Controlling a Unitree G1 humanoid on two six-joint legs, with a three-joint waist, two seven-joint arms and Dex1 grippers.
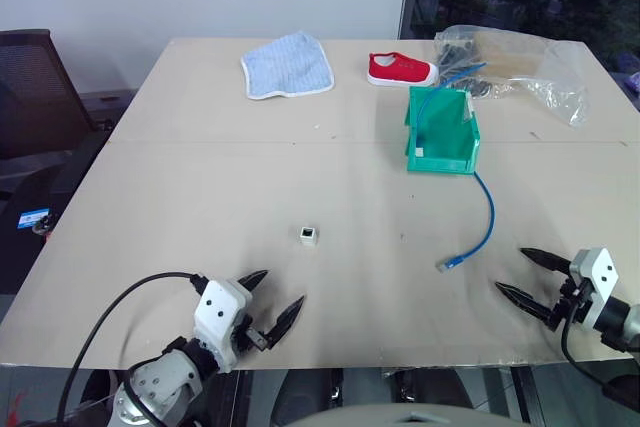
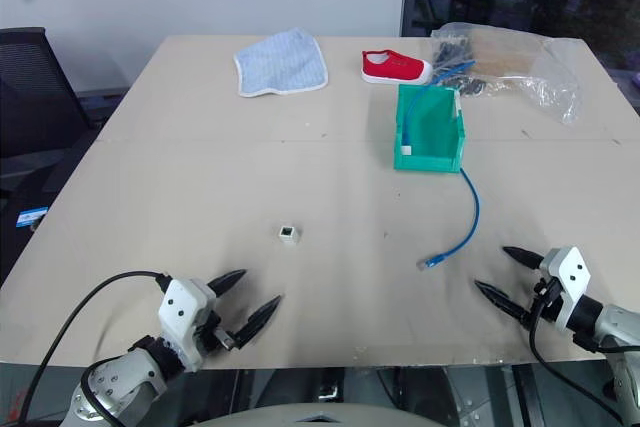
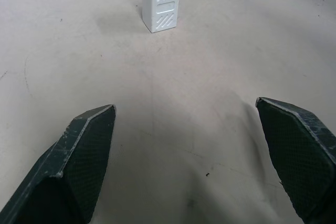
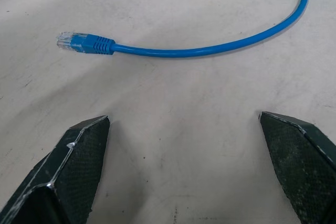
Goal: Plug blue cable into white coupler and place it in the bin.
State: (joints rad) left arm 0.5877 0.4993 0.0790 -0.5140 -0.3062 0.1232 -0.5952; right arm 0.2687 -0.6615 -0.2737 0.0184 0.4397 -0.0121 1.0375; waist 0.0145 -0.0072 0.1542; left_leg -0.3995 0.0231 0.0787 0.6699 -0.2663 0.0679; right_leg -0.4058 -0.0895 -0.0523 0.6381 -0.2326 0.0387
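Observation:
The blue cable point(image 1: 487, 217) runs from under the green bin point(image 1: 441, 132) at its front right corner and curves down the table to a clear plug point(image 4: 67, 41) at its near end. The white coupler point(image 1: 308, 236) stands upright mid-table with its dark socket facing up, also seen close ahead in the left wrist view point(image 3: 161, 1). My left gripper point(image 1: 274, 302) is open near the front edge, a short way before the coupler. My right gripper point(image 1: 524, 273) is open at the front right, just right of the cable's plug. Neither holds anything.
A blue-striped cloth point(image 1: 288, 65) and a red shoe point(image 1: 402, 69) lie at the back of the table. A clear plastic bag with bundled cables point(image 1: 510, 65) sits at the back right, behind the bin. A dark chair point(image 1: 30, 87) stands to the left.

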